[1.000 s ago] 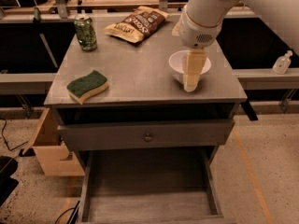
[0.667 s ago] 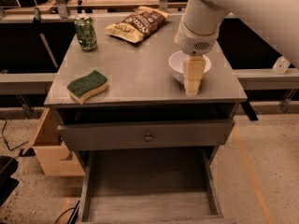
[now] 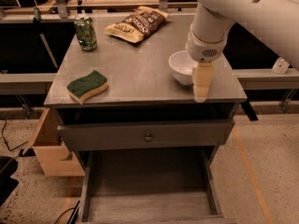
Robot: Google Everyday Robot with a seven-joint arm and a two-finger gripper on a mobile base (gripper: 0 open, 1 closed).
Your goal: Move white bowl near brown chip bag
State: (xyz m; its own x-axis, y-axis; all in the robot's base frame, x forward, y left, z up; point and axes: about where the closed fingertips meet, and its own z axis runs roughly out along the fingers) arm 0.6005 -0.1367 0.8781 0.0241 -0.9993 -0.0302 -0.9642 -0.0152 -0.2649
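Note:
The white bowl (image 3: 183, 66) stands upright on the grey table (image 3: 140, 71), near its right front corner. The brown chip bag (image 3: 138, 23) lies flat at the back middle of the table, well apart from the bowl. My gripper (image 3: 201, 85) hangs from the white arm (image 3: 210, 29) at the bowl's right front rim and reaches down to the table's front edge. It hides the right side of the bowl. I cannot tell whether it touches the bowl.
A green can (image 3: 86, 33) stands at the back left. A green-topped yellow sponge (image 3: 87, 85) lies at the front left. Below the tabletop are a shut drawer (image 3: 147, 135) and a pulled-out lower drawer (image 3: 149, 190). A wooden box (image 3: 49, 146) sits on the floor at left.
My gripper has come down a little, toward the table's front right edge. The bowl, bag, sponge and can have not moved.

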